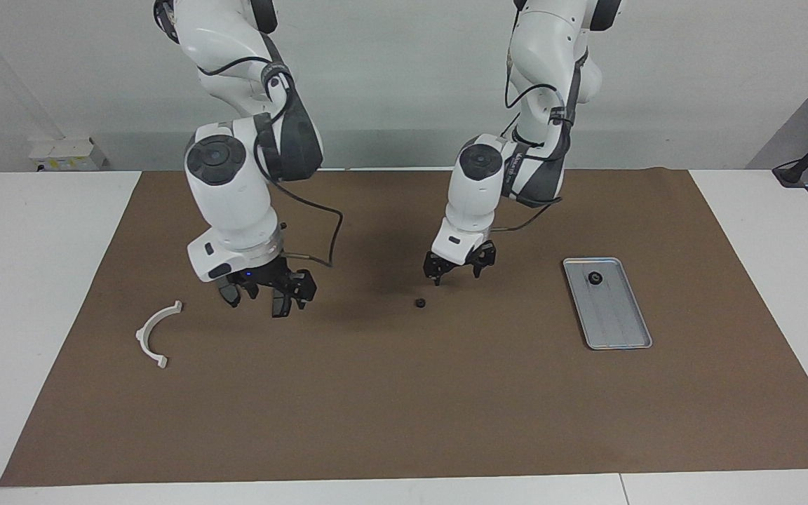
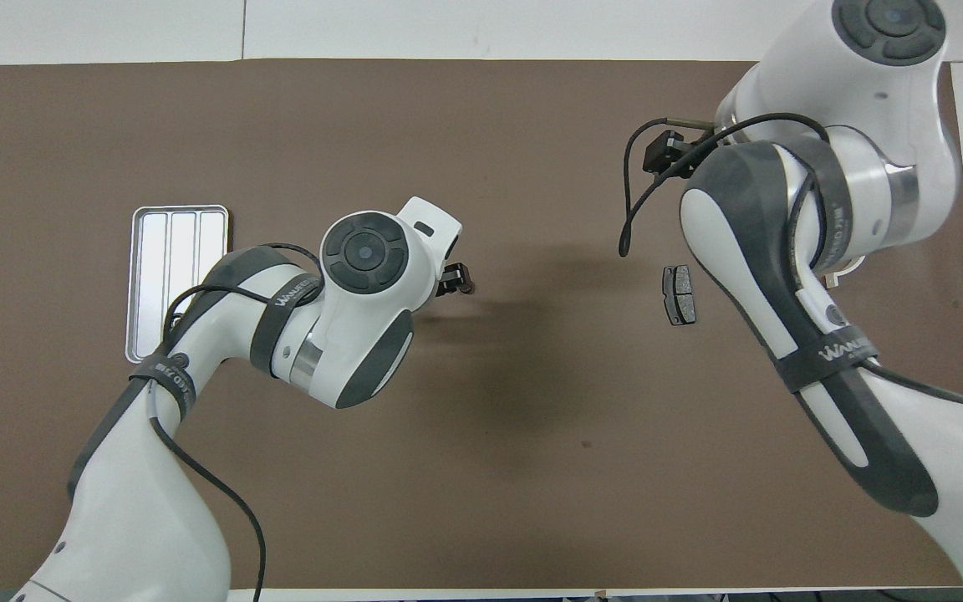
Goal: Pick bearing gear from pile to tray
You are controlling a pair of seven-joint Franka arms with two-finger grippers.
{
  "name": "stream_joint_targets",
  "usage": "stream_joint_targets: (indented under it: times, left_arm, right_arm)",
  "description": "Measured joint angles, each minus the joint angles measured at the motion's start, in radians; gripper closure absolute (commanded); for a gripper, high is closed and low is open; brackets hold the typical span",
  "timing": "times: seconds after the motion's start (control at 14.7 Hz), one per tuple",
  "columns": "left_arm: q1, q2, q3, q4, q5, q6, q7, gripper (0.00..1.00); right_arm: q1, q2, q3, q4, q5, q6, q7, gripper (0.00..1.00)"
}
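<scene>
One small black bearing gear (image 1: 419,303) lies on the brown mat near its middle. My left gripper (image 1: 456,272) hangs open just above it, a little toward the robots, and covers it in the overhead view, where the left gripper (image 2: 458,280) shows beside its wrist. A second bearing gear (image 1: 595,278) sits in the silver tray (image 1: 618,330) at the end nearer the robots. My right gripper (image 1: 267,298) is open and empty, high over the two dark brake pads of the pile, partly hiding them. One brake pad (image 2: 680,294) shows from overhead.
The white half-ring bracket (image 1: 155,330) lies on the mat toward the right arm's end, beside the brake pads. The tray (image 2: 151,284) is half covered by my left arm from overhead. A brown mat (image 1: 404,407) covers the table.
</scene>
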Motion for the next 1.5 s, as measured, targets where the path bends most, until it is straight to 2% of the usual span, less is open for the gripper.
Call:
stream_joint_targets:
  times: [0.14, 0.34, 0.75, 0.95, 1.16, 1.5]
  left_arm:
    - [-0.029, 0.063, 0.000, 0.057, 0.000, 0.005, -0.030, 0.01]
    - [-0.059, 0.101, 0.001, 0.083, 0.000, 0.007, -0.058, 0.01]
    - [-0.085, 0.183, 0.021, 0.142, 0.019, 0.010, -0.086, 0.03]
    - [-0.084, 0.185, 0.035, 0.150, 0.059, 0.013, -0.086, 0.12]
    - [-0.082, 0.185, 0.040, 0.152, 0.066, 0.017, -0.086, 0.14]
    - [-0.086, 0.192, 0.031, 0.149, 0.066, 0.017, -0.107, 0.14]
  right_arm:
    - [-0.049, -0.015, 0.000, 0.000, 0.017, -0.028, -0.115, 0.00]
    - [-0.103, -0.034, 0.000, -0.001, 0.031, -0.056, -0.253, 0.00]
    - [-0.118, -0.044, 0.000, -0.007, 0.032, -0.060, -0.283, 0.00]
    - [-0.123, -0.063, -0.012, -0.008, 0.032, -0.060, -0.283, 0.00]
    - [-0.125, -0.133, -0.031, -0.036, 0.032, -0.093, -0.303, 0.00]
    - [-0.127, -0.295, -0.032, -0.079, 0.031, -0.231, -0.328, 0.00]
